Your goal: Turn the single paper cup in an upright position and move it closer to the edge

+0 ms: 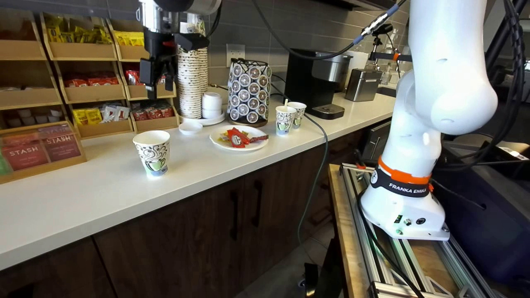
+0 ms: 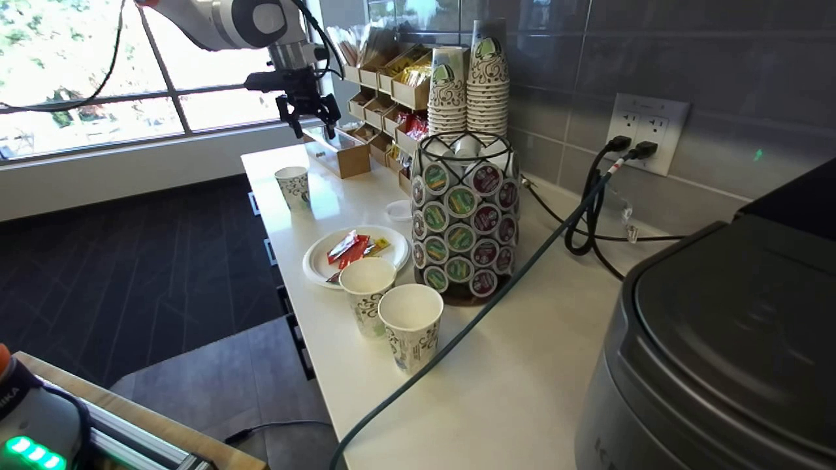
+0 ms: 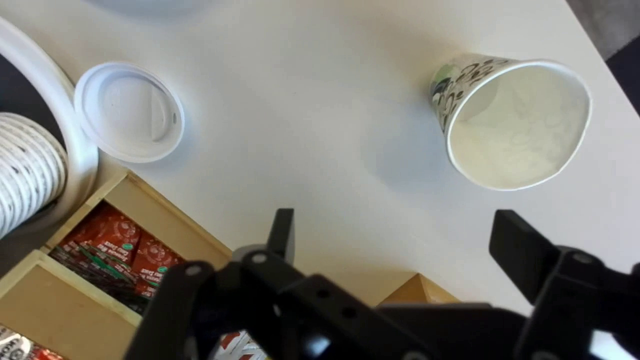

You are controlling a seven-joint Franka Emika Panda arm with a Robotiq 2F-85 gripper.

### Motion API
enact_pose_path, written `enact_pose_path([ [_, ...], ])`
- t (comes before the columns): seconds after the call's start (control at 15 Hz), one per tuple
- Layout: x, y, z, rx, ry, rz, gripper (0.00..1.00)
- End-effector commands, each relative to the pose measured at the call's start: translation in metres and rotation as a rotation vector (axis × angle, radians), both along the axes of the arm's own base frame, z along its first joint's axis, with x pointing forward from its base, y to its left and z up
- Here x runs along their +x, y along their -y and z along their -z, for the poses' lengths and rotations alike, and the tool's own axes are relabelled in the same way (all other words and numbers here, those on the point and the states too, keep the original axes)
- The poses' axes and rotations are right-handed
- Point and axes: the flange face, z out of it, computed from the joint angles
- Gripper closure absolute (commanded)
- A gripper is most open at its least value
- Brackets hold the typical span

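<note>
The single paper cup (image 1: 152, 153), white with a green and dark print, stands upright on the pale countertop, close to its front edge (image 1: 198, 187). It shows upright in both exterior views (image 2: 294, 188). In the wrist view the cup (image 3: 520, 125) is at the upper right, its open rim facing the camera, with the edge (image 3: 596, 57) just beyond it. My gripper (image 1: 160, 87) is open and empty, raised above the counter. In an exterior view the gripper (image 2: 314, 130) hangs above the tea box. In the wrist view its fingers (image 3: 392, 225) are wide apart, below the cup and not touching it.
A wooden organizer (image 1: 91, 93) with packets and a tea box (image 1: 41, 149) stand beside the cup. A white lid (image 3: 131, 112), cup stacks (image 1: 191, 78), a pod rack (image 1: 249, 91), a plate of packets (image 1: 217, 142), two more cups (image 1: 285, 120) and a coffee machine (image 1: 306, 82) also stand there.
</note>
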Motion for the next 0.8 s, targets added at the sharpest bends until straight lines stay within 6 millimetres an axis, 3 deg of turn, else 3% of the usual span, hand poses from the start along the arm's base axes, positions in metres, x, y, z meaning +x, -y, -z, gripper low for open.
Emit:
enact_pose_path([
  [0.0,-0.054,0.032,-0.008,0.168,0.071,0.034,0.0],
  [0.27,-0.109,0.057,-0.009,0.212,0.191,-0.015,0.0],
  [0.73,-0.216,0.094,-0.04,0.28,0.484,0.08,0.0],
])
